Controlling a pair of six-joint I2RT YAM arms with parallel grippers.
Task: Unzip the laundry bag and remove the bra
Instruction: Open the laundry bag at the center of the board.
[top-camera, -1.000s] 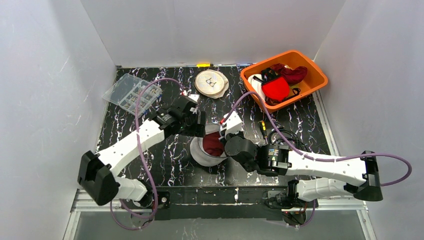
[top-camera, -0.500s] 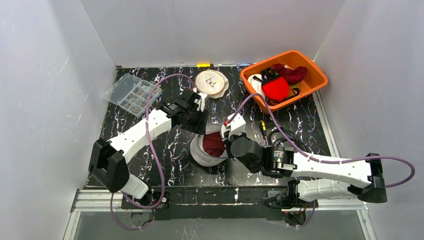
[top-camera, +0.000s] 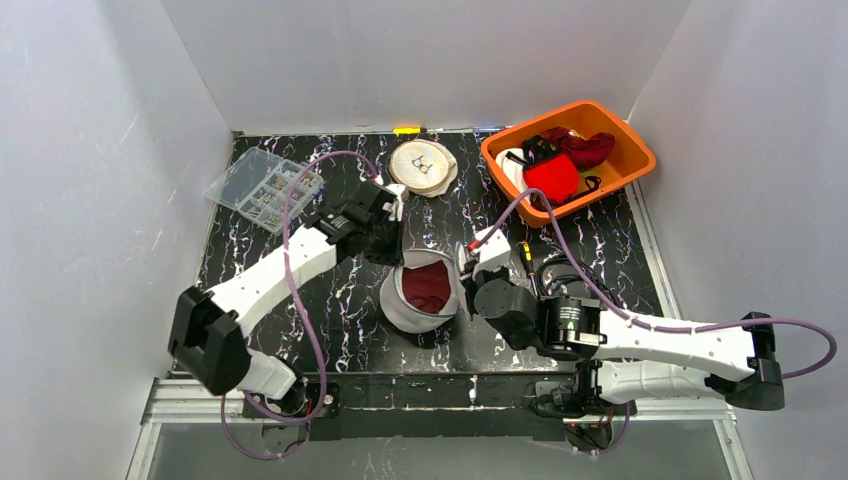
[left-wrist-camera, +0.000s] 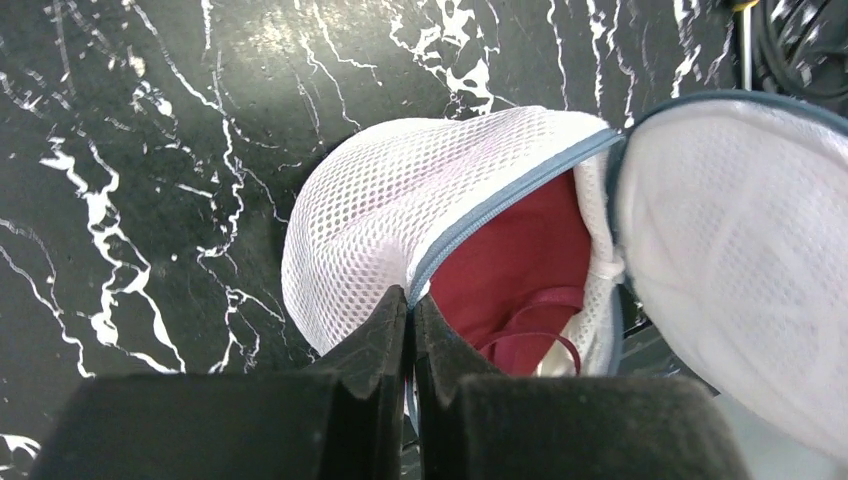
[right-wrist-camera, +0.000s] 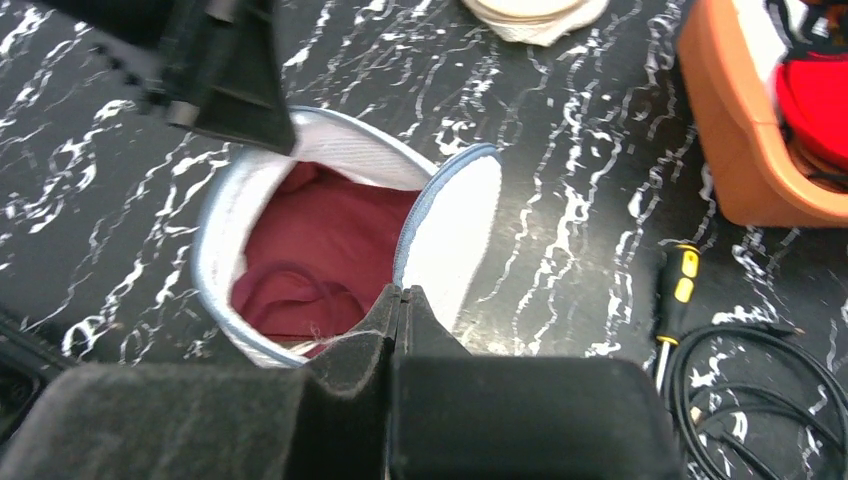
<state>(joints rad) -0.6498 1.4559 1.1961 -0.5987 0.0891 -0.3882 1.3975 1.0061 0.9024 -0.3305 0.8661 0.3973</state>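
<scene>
Unzipping looks done — your left hand (left-wrist-camera: 410, 330) pinches the laundry bag (left-wrist-camera: 370, 200) by its rim, and your right hand (right-wrist-camera: 400, 305) is clenched on the flap (right-wrist-camera: 455, 220). The bra (left-wrist-camera: 530, 260) lies inside, mid-surface (left-wrist-camera: 150, 150) — free one hand to reach in.

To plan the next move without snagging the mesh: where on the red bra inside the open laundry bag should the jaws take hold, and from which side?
Probably the thin strap loop lying loose on top of the bra. Come from above, straight through the unzipped mouth: the laundry bag walls it in on every other side, and the cup fabric lies flat.
</scene>
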